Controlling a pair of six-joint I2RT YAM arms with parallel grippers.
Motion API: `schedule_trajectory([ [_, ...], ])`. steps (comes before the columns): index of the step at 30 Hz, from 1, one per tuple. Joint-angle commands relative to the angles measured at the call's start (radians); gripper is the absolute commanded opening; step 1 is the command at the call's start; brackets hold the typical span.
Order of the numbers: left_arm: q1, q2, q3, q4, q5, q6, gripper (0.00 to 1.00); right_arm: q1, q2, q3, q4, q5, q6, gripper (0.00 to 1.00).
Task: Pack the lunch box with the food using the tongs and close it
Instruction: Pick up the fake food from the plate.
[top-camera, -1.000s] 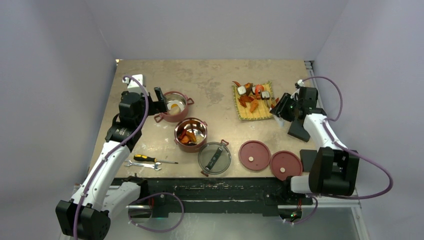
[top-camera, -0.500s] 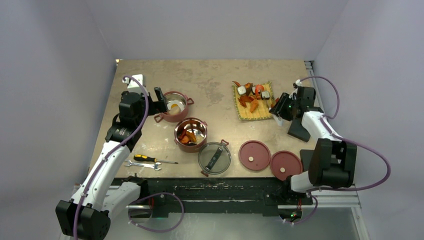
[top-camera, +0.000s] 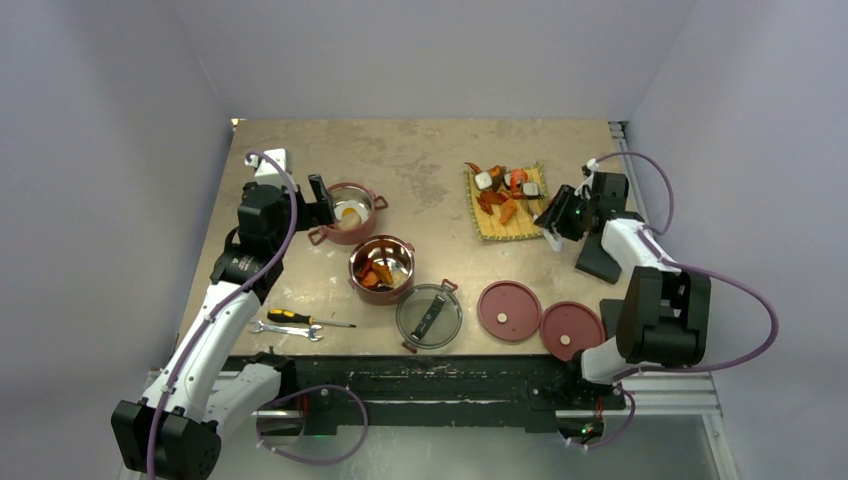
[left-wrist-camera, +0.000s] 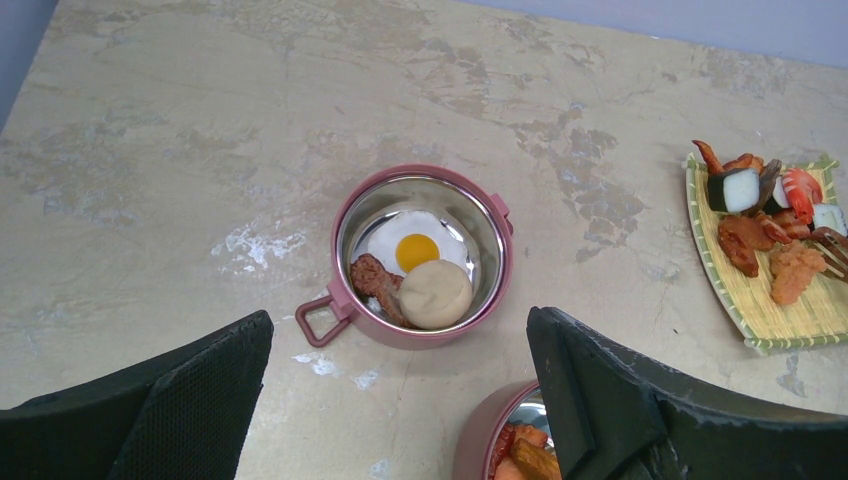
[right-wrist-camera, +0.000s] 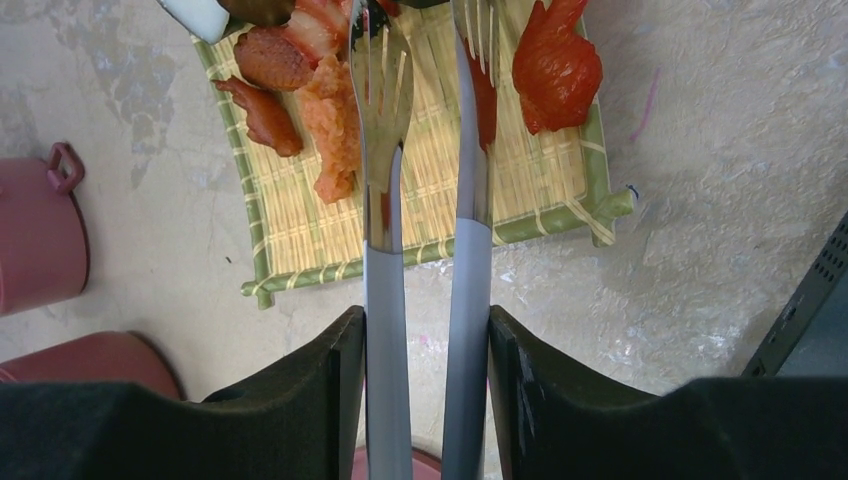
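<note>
Beige worktop (left-wrist-camera: 200, 150): stone-look, matt, mottled with pale worn patches.
Long slim silver metal tongs (right-wrist-camera: 385, 200): polished, mirror-bright.
Yellow woven mat (right-wrist-camera: 540, 170): straw-like slats, green-bound edge, matt.
Round dusty-red bowl (left-wrist-camera: 410, 337): matt outside, glossy steel lining.
White-and-yellow fried egg (left-wrist-camera: 415, 248): smooth, plastic-looking.
Left hand (left-wrist-camera: 400, 410), fingers (left-wrist-camera: 190, 400): black, matt, fine-grained texture.
Dark see-through top lid (top-camera: 429, 315): glossy plastic.

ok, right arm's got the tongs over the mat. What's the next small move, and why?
Probably close the tongs on the black-and-white sushi roll. The right gripper holds them, arms apart, above the mat. The roll lies between the tips, and no piece is gripped yet.
</note>
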Motion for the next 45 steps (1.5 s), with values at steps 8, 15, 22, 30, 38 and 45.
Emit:
schedule_trajectory([
  [8, -0.004, -0.002, 0.008, 0.030, -0.003, 0.001, 0.99, 0.012, 0.012, 0.048, 0.072, 0.002, -0.007, 0.46],
  [15, -0.004, -0.003, 0.009, 0.030, -0.004, 0.001, 0.99, 0.016, 0.054, 0.074, 0.094, 0.004, -0.005, 0.45],
  [22, -0.003, -0.002, 0.008, 0.030, -0.007, 0.002, 0.99, 0.024, 0.086, 0.096, 0.101, 0.008, -0.007, 0.41],
  [30, -0.002, -0.002, 0.010, 0.028, -0.009, 0.003, 0.99, 0.025, 0.027, 0.098, 0.085, 0.030, -0.011, 0.13],
  [38, -0.003, -0.004, 0.010, 0.029, -0.009, 0.002, 0.99, 0.025, -0.052, 0.089, 0.048, 0.047, -0.015, 0.08],
  [45, -0.003, -0.004, 0.008, 0.030, -0.004, 0.001, 0.99, 0.024, -0.119, 0.097, 0.001, 0.015, -0.019, 0.07],
])
